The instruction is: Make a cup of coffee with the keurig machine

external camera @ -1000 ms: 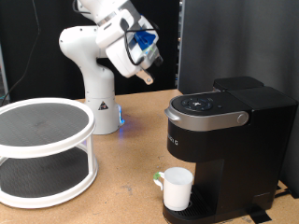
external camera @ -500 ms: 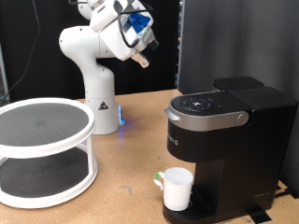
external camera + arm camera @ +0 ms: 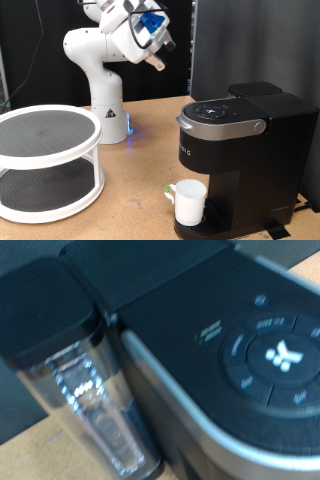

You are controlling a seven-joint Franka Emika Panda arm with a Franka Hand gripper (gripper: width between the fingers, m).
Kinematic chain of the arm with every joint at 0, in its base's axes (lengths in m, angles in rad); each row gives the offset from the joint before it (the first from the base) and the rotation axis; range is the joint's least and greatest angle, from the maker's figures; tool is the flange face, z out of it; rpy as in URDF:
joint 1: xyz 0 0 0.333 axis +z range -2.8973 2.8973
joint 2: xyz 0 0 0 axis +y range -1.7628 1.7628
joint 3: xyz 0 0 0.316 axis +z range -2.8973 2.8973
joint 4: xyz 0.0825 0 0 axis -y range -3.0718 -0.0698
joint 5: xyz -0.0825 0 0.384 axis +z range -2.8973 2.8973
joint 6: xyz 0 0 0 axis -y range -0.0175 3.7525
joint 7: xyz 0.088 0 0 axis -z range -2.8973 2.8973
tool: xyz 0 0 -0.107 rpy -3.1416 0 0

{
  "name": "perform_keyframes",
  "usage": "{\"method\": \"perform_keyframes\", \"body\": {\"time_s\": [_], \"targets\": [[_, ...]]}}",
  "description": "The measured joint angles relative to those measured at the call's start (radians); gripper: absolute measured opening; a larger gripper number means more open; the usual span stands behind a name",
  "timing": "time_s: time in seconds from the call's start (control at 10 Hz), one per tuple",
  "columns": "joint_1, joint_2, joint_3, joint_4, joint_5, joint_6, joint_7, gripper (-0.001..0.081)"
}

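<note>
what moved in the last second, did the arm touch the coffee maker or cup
Only the arm moved: the gripper rose from its lower spot and shifted slightly toward the exterior view's left, then barely changed over the last half second. It hangs in the air, well above the coffee machine, touching and holding nothing. The cup stayed under the spout with the lid shut, and the round white rack did not move.

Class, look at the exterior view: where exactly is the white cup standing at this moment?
The cup stands low in the exterior view, right of centre, on the drip base under the spout of the keurig machine, well right of the white two-tier stand.
</note>
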State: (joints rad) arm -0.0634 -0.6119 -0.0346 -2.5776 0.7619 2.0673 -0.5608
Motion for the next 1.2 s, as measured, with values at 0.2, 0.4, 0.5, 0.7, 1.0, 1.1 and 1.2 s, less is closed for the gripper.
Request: {"method": "perform_keyframes", "body": {"time_s": [0.2, 0.4, 0.5, 0.7, 1.0, 1.1, 1.2], "targets": [[0.006, 0.005, 0.039, 0.017, 0.029, 0.042, 0.035, 0.0805], [0.012, 0.016, 0.078, 0.05, 0.037, 0.069, 0.077, 0.0805], [0.014, 0.026, 0.096, 0.071, 0.033, 0.07, 0.081, 0.0805], [0.014, 0.063, 0.13, 0.123, -0.009, 0.068, 0.1, 0.0805], [0.008, 0.144, 0.169, 0.231, -0.151, -0.005, 0.199, 0.0805], [0.006, 0.17, 0.178, 0.266, -0.191, -0.025, 0.228, 0.0805], [0.006, 0.196, 0.185, 0.301, -0.233, -0.052, 0.25, 0.0805]]}}
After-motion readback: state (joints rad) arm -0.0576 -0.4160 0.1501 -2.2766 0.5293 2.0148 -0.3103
